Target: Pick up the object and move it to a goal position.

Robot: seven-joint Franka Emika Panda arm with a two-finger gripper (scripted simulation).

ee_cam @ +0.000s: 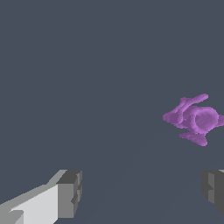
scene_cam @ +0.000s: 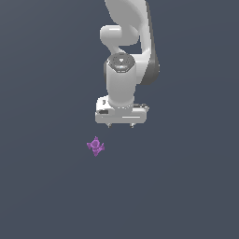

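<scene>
Purple object [scene_cam: 95,146] (small, spiky-lobed) lies on the dark grey surface [scene_cam: 42,186], off toward the exterior view's left of the white tool [scene_cam: 121,126] and nearer that camera, apart from it. Tool points down, jaws spread wide, holding nothing. In the wrist view the object [ee_cam: 195,118] sits outside the gap between the fingers [ee_cam: 70,192].

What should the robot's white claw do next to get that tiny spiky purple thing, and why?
Probably slide toward the exterior view's left until it hangs over the tiny spiky purple plastic piece, before going down. The white gripper is open and empty, and the piece lies off to its side, not between the grey fingertips. Dropping straight down now would likely miss it.
</scene>
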